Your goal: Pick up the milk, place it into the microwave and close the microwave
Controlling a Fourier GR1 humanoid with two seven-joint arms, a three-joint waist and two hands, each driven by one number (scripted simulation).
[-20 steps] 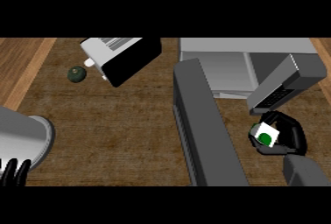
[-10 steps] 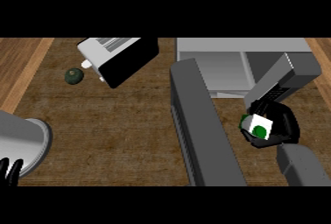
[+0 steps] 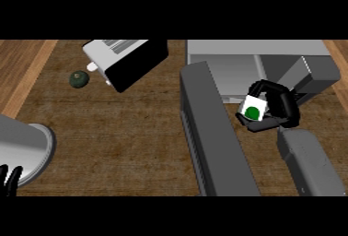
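The milk (image 3: 254,109), a small white carton with a green round mark on its face, is off the counter (image 3: 122,133) and held in the right hand (image 3: 280,110); the black fingers and thumb curl round the carton from its far and near sides, so the hand is closed on it and hides part of it; the grey right forearm comes up from the counter's near right corner. The carton hangs just in front of the microwave (image 3: 258,55), which sits at the far right edge of the counter; its door (image 3: 214,133) is swung wide and reaches from the oven toward the near edge, to the left of the hand.

The lifting looks done, and the step in hand appears to be the carrying of the milk into the open cavity; the next move would call for pushing the carton farther in, away from the near edge, keeping it upright and clear of the door and the cavity's side wall, then setting it on the floor of the oven and uncurling the fingers; after that the door has to be swung shut.

The left hand (image 3: 9,180) rests at the near left corner, fingers straight and up; a toaster (image 3: 125,60) and a dark avocado (image 3: 79,79) lie toward the far left.
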